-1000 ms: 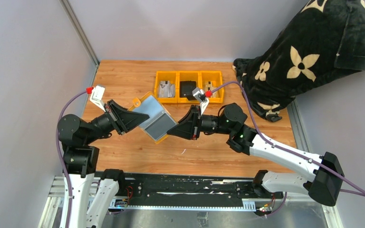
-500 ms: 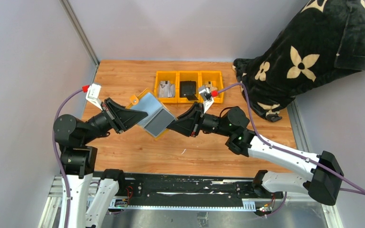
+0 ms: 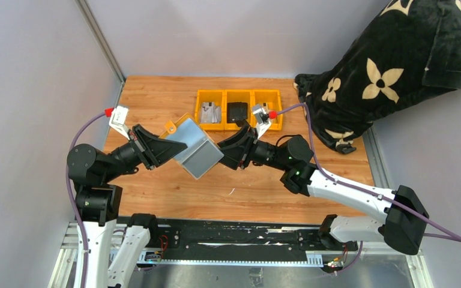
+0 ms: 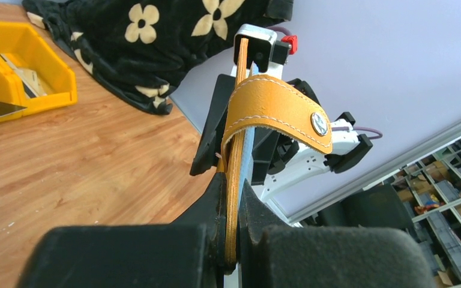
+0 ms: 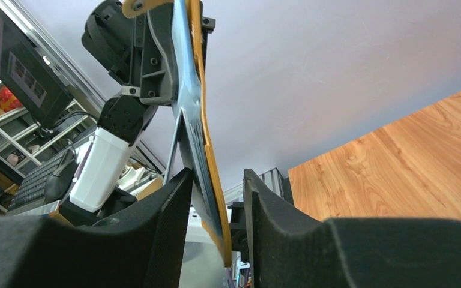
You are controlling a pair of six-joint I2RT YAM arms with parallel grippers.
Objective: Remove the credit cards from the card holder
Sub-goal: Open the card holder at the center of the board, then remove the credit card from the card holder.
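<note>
The card holder (image 3: 197,151), a mustard-yellow wallet, is held spread above the table with its grey-blue lining facing up. My left gripper (image 3: 169,149) is shut on its left edge; in the left wrist view the yellow leather (image 4: 235,180) is pinched between the fingers, and the snap strap (image 4: 276,105) curls above. My right gripper (image 3: 223,155) stands open astride the wallet's right edge. In the right wrist view that edge (image 5: 209,162) hangs between the parted fingers, close to the left one, with a gap on the right. The credit cards are hidden.
Three joined yellow bins (image 3: 238,95) stand at the back of the wooden table (image 3: 264,192), the middle one holding a black pouch (image 3: 237,111). A black flowered blanket (image 3: 390,66) lies at the right rear. Grey walls close in the left and back.
The right gripper's jaws have parted wider around the wallet's right edge, and that arm has shifted up. The left gripper keeps its hold; the wallet has tilted slightly.
</note>
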